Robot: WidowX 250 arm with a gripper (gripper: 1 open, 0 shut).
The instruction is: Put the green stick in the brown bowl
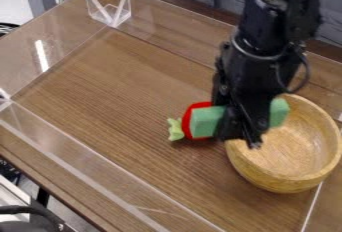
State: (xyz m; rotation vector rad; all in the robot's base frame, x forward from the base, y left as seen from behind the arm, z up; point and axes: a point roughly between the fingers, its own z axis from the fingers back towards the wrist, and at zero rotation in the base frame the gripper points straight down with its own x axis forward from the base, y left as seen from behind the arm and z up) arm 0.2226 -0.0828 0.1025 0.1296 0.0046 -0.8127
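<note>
The fingers [249,126] of a black robot arm [274,36] are clamped on the green stick [238,117], gripping the flat green block near its middle and holding it above the counter [107,86]. The stick lies roughly level, tilted slightly, its right end reaching over the far-left rim of the brown bowl [287,151] while its left end hangs out over the counter. The arm comes down from the upper right of the frame, its wrist stacked almost vertically over the fingers, which point straight down at the bowl's rim. Dark cabling runs along the wrist housing.

Just behind and below the stick's left end, a red round toy [198,111] with small yellow-green leaves sits on the counter, partly hidden by the stick; whether the two touch cannot be told. The bowl, a light wooden piece with a thick rim and visible grain, stands at the right of the counter, its hollow bare. The counter is a dark wood-grain surface fenced by a low clear plastic wall [54,141] along its near and left sides. A small clear plastic stand [110,10] stands at the far left corner, well apart from the arm and the bowl.
</note>
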